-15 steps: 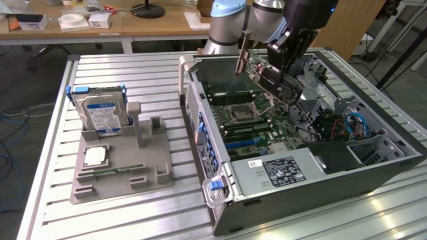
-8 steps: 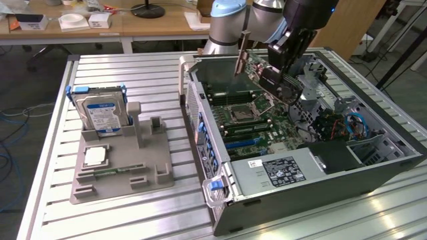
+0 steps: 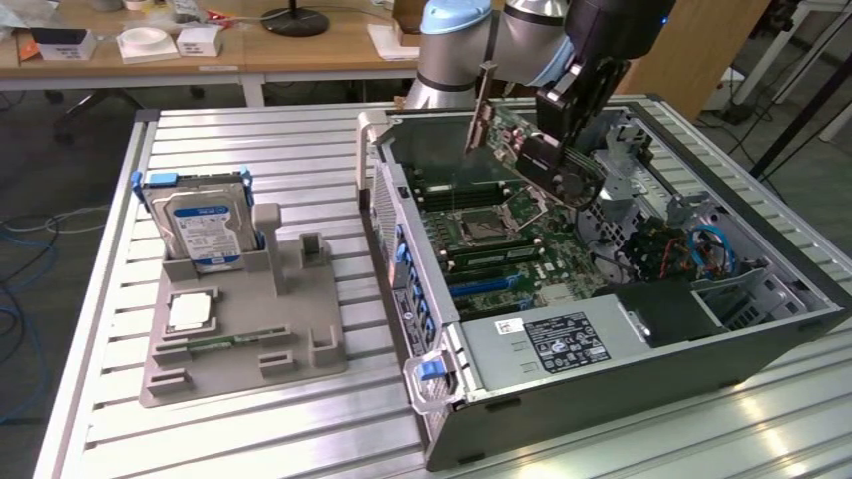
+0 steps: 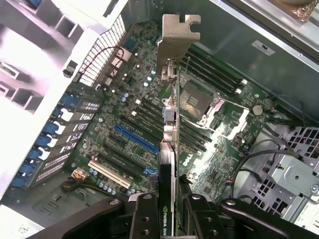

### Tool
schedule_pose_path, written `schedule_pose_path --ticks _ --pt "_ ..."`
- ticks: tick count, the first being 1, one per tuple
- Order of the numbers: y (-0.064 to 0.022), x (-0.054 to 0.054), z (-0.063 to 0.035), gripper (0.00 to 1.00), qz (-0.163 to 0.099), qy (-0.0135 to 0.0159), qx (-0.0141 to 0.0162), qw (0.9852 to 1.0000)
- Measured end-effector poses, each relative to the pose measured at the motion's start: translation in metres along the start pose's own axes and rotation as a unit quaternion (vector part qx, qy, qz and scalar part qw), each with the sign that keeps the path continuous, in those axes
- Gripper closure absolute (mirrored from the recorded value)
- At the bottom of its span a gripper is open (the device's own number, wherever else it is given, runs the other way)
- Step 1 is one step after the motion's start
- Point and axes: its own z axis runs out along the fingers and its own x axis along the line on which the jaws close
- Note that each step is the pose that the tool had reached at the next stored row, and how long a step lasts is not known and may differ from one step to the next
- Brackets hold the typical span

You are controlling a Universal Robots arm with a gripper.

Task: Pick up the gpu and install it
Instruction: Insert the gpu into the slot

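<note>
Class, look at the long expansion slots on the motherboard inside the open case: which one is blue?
The long bright-blue slot, the only one of that colour: its neighbours are black slots, and a cream slot lies beyond.

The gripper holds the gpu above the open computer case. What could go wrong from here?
1. The gpu hangs tilted over the motherboard; lowered askew, it might miss the blue slot and strike nearby parts.
2. The gripper clamps just one edge, so the card could pivot or slip.

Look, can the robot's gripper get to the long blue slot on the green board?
Probably yes: the grey case lies open, and the gripper, holding the thin black card, hangs above the board.
</note>
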Motion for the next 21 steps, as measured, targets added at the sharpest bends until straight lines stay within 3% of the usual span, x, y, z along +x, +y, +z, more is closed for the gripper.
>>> schedule_pose_path --ticks 21 --pt "0.0 0.0 0.0008 0.74 -0.046 0.002 -0.001 0.9989"
